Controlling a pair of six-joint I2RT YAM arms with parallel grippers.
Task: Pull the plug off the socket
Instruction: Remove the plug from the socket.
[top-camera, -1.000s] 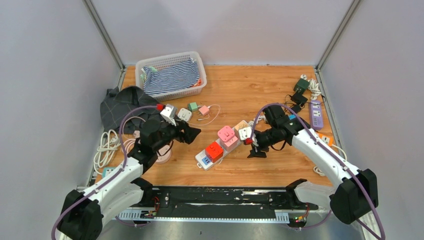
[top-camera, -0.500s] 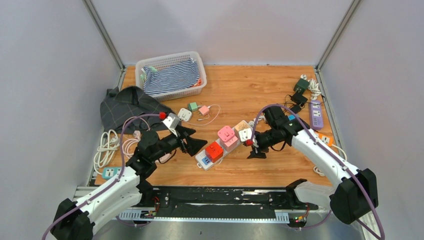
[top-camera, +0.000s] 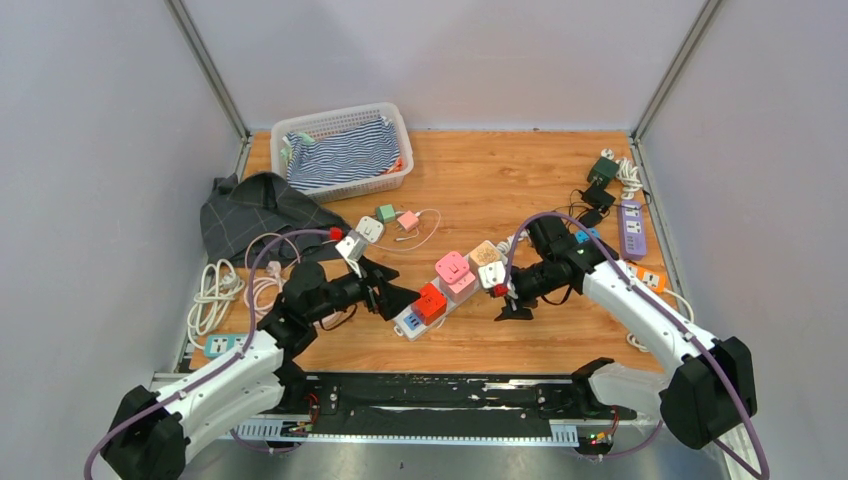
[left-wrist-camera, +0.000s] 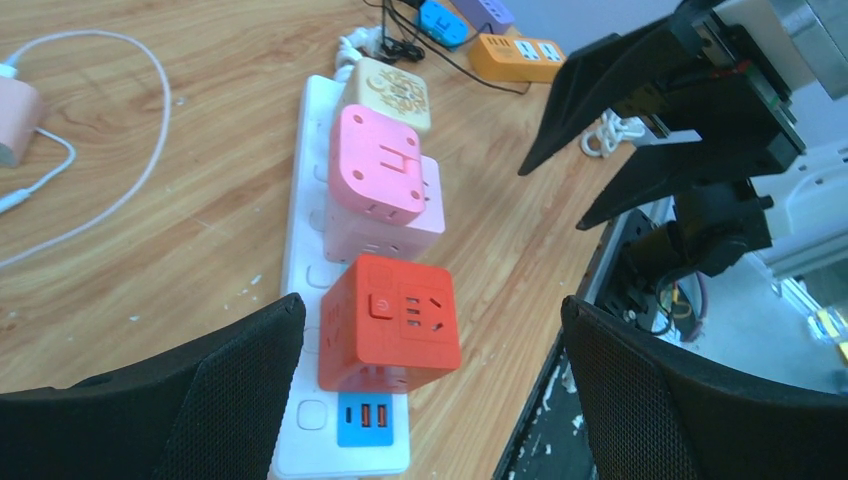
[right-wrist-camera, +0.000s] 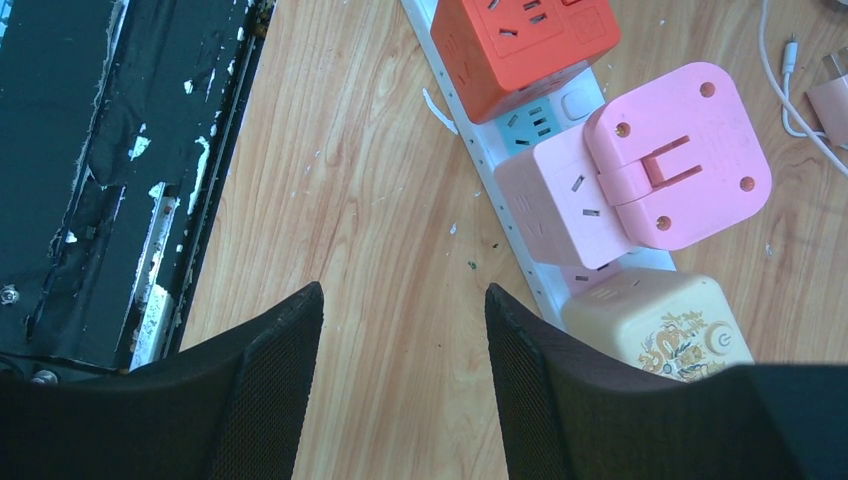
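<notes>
**Task item position and orientation.** The white power strip (top-camera: 409, 322) lay flat on the wooden table (top-camera: 520, 180), near the middle. Its long axis ran diagonally from near-left to far-right. The USB end pointed near-left, toward the left arm. The red cube plug (top-camera: 431, 300) sat in the socket nearest that end, its socket faces upward. Next along the strip came the pink cube plugs (top-camera: 455, 270), then the cream cube plug (top-camera: 483, 252) at the far-right end.

**Left gripper.** The left gripper (left-wrist-camera: 432, 310) was spread wide at the near-left end of the strip. Its fingers (left-wrist-camera: 220, 400) were still short of the red cube plug and above it. Clear gaps showed in the wrist view, so contact appeared unlikely, though the lower pad faces were out of frame.

**Right gripper.** The right gripper (top-camera: 509, 301) was only part open and empty. It sat low over bare wood just beside the near-right flank of the strip, level with the cream cube plug.

**Change from the earlier frames.**
- The left gripper had advanced rightward and nearer, from a position well short of the strip toward the red cube plug.
- The right gripper and the strip had held about the same positions.
</notes>
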